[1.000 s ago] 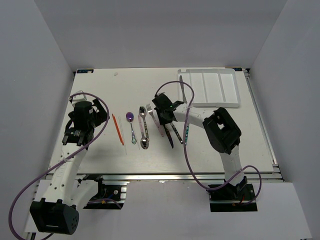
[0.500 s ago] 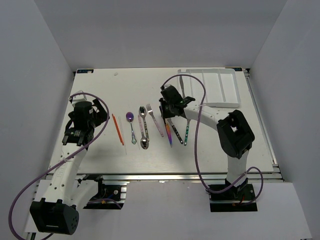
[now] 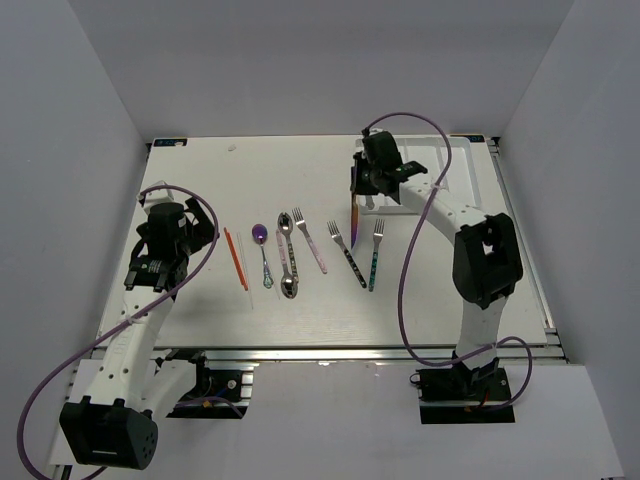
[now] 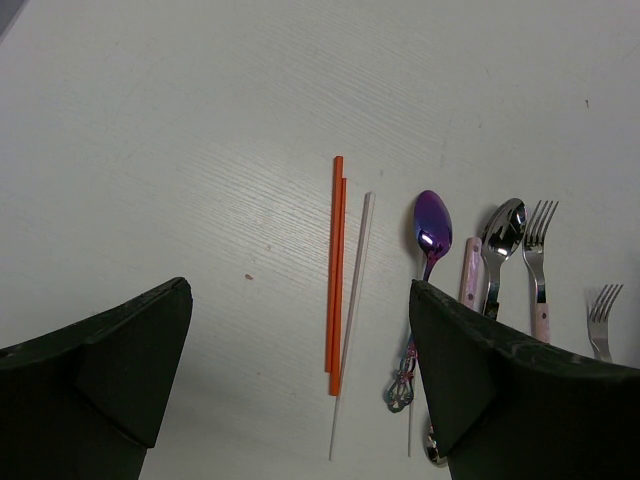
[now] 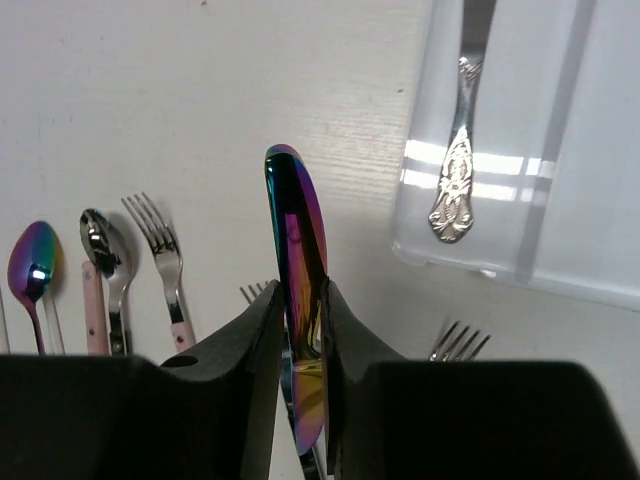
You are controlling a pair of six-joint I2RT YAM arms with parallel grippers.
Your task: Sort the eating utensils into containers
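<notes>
My right gripper (image 3: 366, 186) (image 5: 302, 292) is shut on an iridescent rainbow knife (image 5: 295, 210) (image 3: 355, 213), held above the table just left of the white tray (image 3: 450, 175) (image 5: 580, 150). One silver utensil (image 5: 455, 170) lies in the tray's leftmost compartment. On the table lie orange chopsticks (image 3: 235, 258) (image 4: 336, 270), a pale chopstick (image 4: 355, 280), a purple spoon (image 3: 261, 235) (image 4: 432, 225), silver spoons (image 3: 287, 255), a pink-handled fork (image 3: 310, 240) and two more forks (image 3: 347, 255) (image 3: 375, 255). My left gripper (image 3: 185, 232) (image 4: 300, 290) is open and holds nothing, left of the chopsticks.
White walls close the table in on the left, back and right. The right arm's purple cable (image 3: 405, 260) loops over the tray and down to the right of the forks. My right arm hides part of the tray's left side in the top view.
My right gripper has lifted the rainbow knife out of the row of utensils and carried it back and to the right, up to the tray's left edge. The left arm has not moved.
</notes>
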